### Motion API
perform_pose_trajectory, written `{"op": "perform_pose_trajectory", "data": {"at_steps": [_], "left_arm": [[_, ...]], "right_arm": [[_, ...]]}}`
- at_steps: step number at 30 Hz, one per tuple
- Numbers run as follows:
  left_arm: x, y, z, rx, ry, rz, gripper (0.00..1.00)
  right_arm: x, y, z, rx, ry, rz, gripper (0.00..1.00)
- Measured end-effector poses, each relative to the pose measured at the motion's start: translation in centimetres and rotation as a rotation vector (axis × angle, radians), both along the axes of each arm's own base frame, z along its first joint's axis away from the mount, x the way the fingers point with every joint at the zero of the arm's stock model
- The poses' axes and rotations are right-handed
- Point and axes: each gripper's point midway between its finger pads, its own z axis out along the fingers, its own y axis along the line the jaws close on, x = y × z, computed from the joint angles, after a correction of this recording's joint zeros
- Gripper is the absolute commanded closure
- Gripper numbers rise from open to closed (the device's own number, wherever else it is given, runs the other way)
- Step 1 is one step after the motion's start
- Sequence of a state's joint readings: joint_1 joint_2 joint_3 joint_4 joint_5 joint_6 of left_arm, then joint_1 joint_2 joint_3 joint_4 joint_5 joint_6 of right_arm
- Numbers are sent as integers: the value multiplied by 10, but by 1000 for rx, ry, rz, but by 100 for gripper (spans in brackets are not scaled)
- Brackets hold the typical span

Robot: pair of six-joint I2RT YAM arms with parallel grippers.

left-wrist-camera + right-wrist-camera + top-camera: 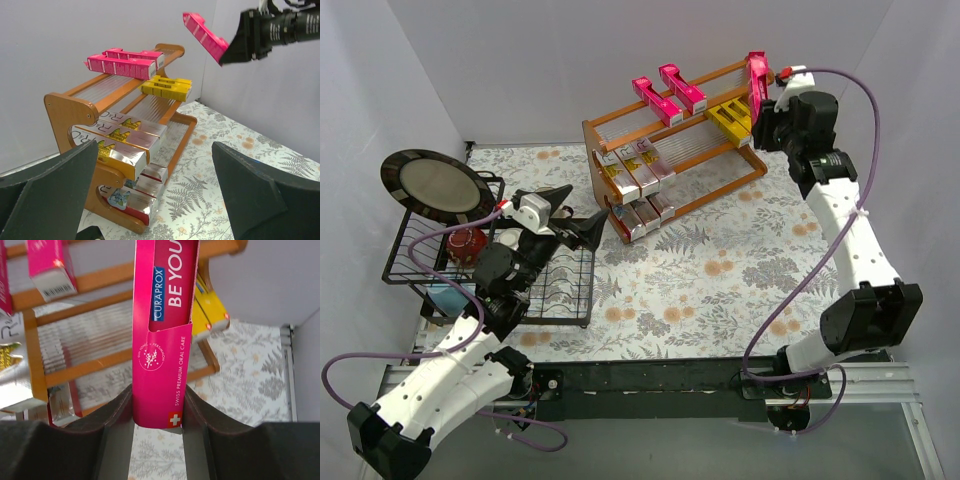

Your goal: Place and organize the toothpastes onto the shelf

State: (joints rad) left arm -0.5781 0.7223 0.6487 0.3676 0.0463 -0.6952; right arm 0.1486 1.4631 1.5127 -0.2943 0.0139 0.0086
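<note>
**Right arm holds 1 magenta carton in the air above the shelf's top tier**

The right gripper [159, 402] is clamped on 1 magenta carton [162, 335]. Its 2 fingers [116, 412] press the carton's long sides close to one end, so most of the box juts out past the fingertips. The carton hangs tilted above the far right end of the shelf [592, 135]. It is near the top tier, and the left wrist view shows it apart from the wood.

On the shelf, 2 other magenta boxes [120, 66] lie side by side across the top tier. Yellow cartons [166, 86] sit on the right part of the middle tier. On the left part of that tier, 3 silver-and-gold cartons [125, 136] lie packed against each other. More silver cartons [137, 197] lie on the bottom tier; their exact count is hard to tell.

The left gripper [588, 202] is spread as wide as it goes and has hold of nothing. It hovers over the right side of the black wire dish rack [560, 300] and points toward the shelf, and its dark fingers [50, 195] frame the shelf in the wrist view. A dark round plate [432, 185] stands at the rack's far left corner. A floral cloth [720, 280] covers the table.
</note>
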Motion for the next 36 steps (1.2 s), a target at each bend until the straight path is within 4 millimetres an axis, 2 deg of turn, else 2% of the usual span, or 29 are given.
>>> {"op": "perform_pose_trajectory", "data": {"at_steps": [3, 6, 9, 15, 20, 30, 36], "left_arm": [[2, -1, -3, 6, 8, 0, 2], [5, -3, -7, 14, 17, 1, 2], [7, -4, -10, 24, 25, 3, 2], [10, -6, -14, 35, 33, 5, 2], [11, -6, -15, 40, 32, 6, 2], [11, -6, -15, 41, 31, 6, 2], [11, -6, -15, 42, 32, 6, 2]], "right_arm": [[23, 13, 24, -16, -55, 61, 55], [49, 26, 34, -31, -85, 114, 55], [75, 37, 31, -48, -94, 159, 54], [110, 53, 4, -73, -67, 218, 53], [123, 59, -15, -77, -45, 244, 49], [129, 62, 3, -74, -105, 254, 45], [133, 63, 1, -75, -114, 256, 53]]}}
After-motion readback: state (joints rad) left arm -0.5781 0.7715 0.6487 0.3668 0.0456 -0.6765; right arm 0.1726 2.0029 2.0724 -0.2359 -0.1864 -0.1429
